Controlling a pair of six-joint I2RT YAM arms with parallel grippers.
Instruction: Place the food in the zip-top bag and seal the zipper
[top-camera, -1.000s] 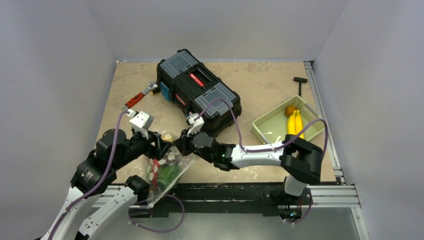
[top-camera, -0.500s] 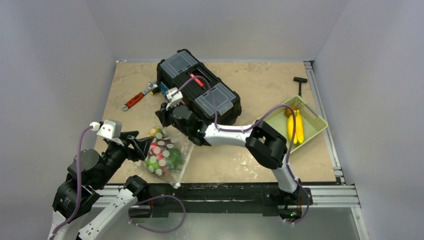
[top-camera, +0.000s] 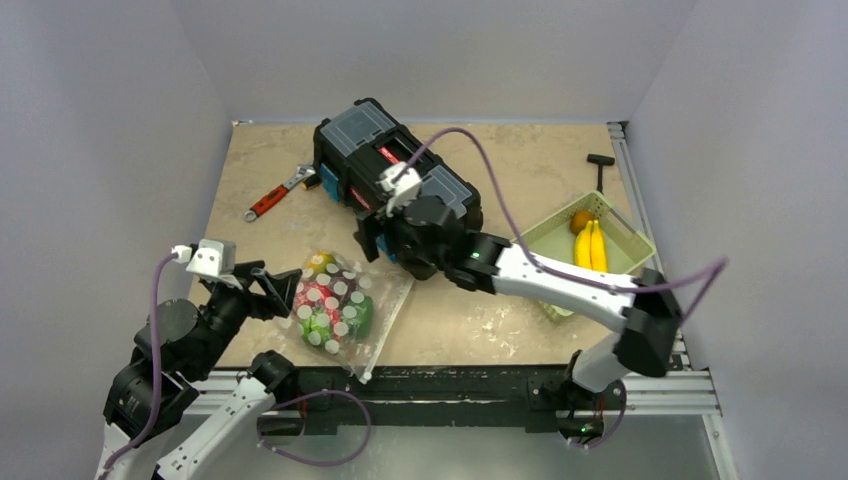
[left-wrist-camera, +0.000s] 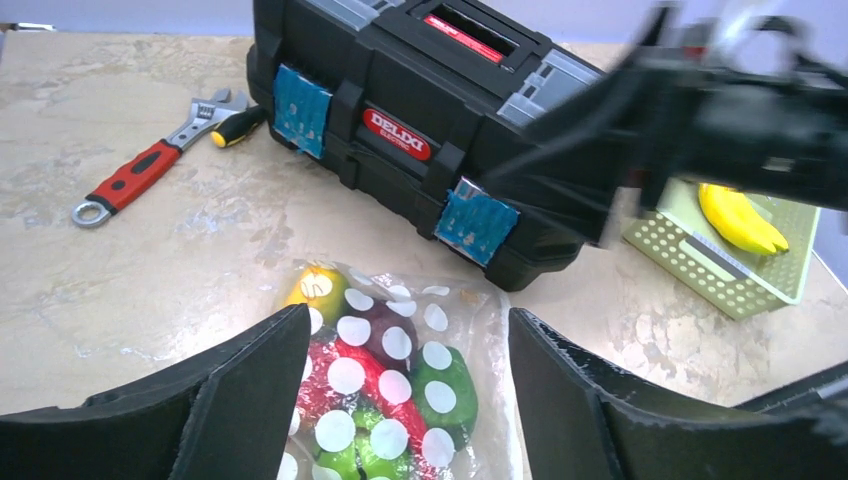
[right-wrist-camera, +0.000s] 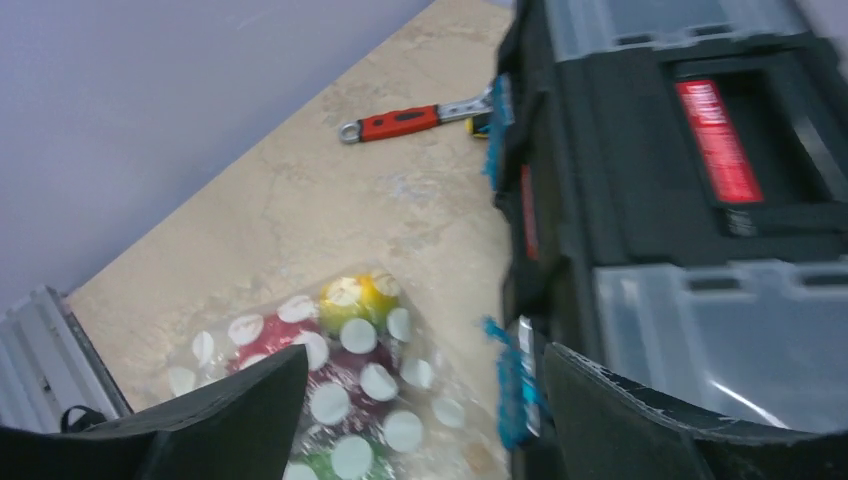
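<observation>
Left gripper (left-wrist-camera: 405, 320) spread empty just beside the zip-top bag (left-wrist-camera: 455, 330) of food (left-wrist-camera: 385, 375), right gripper (right-wrist-camera: 425, 355) released beside the toolbox (right-wrist-camera: 680, 200), basket (top-camera: 540, 250) at the table's (top-camera: 520, 160) right edge, outside your right-wrist view.

The top view looks down from high on the near side of the toolbox (top-camera: 360, 150). The left wrist view faces its front from low; the right wrist view sits close over its lid. All share the bag (top-camera: 335, 305) before it.
</observation>
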